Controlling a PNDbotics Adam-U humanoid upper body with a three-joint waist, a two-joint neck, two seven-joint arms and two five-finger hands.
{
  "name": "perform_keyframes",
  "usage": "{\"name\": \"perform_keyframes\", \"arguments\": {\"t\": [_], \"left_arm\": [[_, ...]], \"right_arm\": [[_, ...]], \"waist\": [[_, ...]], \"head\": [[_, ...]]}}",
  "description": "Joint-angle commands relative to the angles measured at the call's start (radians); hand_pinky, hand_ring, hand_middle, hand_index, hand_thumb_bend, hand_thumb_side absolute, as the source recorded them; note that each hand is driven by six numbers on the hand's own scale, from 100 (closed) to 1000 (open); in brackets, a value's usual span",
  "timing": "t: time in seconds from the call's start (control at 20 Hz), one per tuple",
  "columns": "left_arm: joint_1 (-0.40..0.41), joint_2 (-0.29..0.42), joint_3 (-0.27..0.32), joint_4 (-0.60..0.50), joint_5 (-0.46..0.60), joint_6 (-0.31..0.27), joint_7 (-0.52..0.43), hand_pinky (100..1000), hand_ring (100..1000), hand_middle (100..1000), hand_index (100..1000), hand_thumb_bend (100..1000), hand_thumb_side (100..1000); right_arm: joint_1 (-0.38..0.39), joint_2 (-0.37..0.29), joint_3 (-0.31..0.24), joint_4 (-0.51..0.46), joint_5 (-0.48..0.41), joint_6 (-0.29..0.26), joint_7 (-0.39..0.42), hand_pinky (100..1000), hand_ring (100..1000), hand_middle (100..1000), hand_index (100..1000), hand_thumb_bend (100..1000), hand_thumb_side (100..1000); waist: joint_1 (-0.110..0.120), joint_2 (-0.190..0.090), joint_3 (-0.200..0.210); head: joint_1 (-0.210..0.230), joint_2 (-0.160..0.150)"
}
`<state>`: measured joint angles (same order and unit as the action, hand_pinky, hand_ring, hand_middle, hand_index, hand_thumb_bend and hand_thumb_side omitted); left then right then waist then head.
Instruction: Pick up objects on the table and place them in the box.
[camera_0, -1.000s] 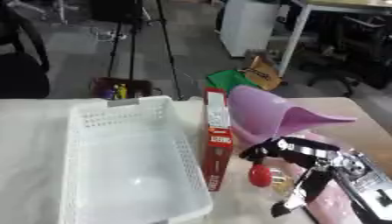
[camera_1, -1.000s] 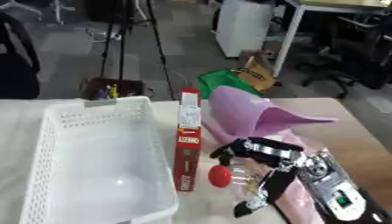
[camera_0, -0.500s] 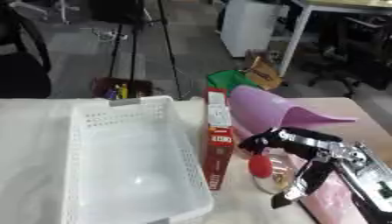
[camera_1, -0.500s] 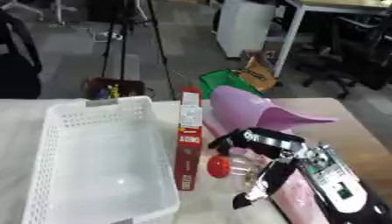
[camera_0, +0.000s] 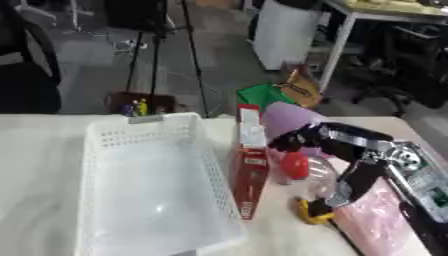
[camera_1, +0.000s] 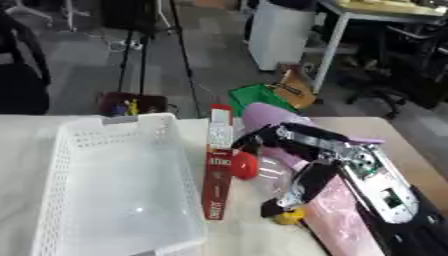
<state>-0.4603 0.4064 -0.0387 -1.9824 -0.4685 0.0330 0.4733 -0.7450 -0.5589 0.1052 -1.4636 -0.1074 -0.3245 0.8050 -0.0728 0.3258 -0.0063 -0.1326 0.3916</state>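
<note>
A white plastic basket (camera_0: 149, 190) with perforated walls sits on a pale wooden table (camera_0: 39, 165) and serves as the landmark here; nothing can be seen lying inside it. Leaning against the basket's right wall is a tall, narrow red carton (camera_0: 251, 167), standing on its long edge. Just right of the carton, the robot's right hand (camera_0: 328, 145) reaches in from the right side, black with silver joints, its fingers (camera_1: 262, 136) curled round a clear plastic bottle with a red cap held just above the table; its thumb (camera_0: 350, 187) hangs down below. Under the thumb, near the carton's near end, a small yellow object (camera_0: 311, 212) lies on the table. A lilac funnel-shaped plastic item (camera_0: 293, 117) lies behind the hand, farther right of the carton, and a pink sheet or packet (camera_0: 376, 220) lies beneath the forearm. The left hand shows in neither view. Beyond the table's far edge are a grey floor, a black tripod and something green (camera_0: 267, 95).
</note>
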Motion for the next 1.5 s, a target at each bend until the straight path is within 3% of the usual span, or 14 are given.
{"name": "perform_keyframes", "arguments": {"t": [0.05,0.55,0.6,0.95,1.5], "left_arm": [[-0.006,0.018,0.006,-0.018,-0.008,-0.005,-0.003,854,825,765,737,100,1000],[-0.003,0.014,0.005,-0.018,-0.014,-0.012,-0.007,853,825,765,737,100,1000],[-0.003,0.014,0.005,-0.018,-0.015,-0.012,-0.007,853,825,765,737,100,1000],[-0.005,0.011,0.004,-0.018,-0.016,-0.015,-0.009,853,825,766,737,100,1000],[-0.004,0.006,0.007,-0.018,-0.015,-0.016,0.008,854,827,769,738,100,1000]], "right_arm": [[-0.042,-0.029,-0.003,-0.019,-0.018,-0.111,0.102,878,940,467,630,704,268],[-0.123,0.004,0.014,-0.004,-0.04,-0.116,0.102,876,947,463,620,688,293],[-0.128,0.006,0.013,-0.004,-0.043,-0.116,0.102,875,944,463,619,658,328],[-0.185,0.028,0.011,0.009,-0.056,-0.122,0.102,873,937,461,616,676,328],[-0.28,0.096,0.005,0.086,-0.005,-0.142,0.094,871,928,458,612,657,353]], "waist": [[0.0,-0.033,-0.001],[-0.011,-0.047,0.012],[-0.012,-0.048,0.014],[-0.017,-0.053,0.028],[-0.033,-0.053,0.081]], "head": [[0.002,0.007],[-0.005,0.008],[-0.006,0.007],[-0.019,0.007],[-0.061,0.007]]}}
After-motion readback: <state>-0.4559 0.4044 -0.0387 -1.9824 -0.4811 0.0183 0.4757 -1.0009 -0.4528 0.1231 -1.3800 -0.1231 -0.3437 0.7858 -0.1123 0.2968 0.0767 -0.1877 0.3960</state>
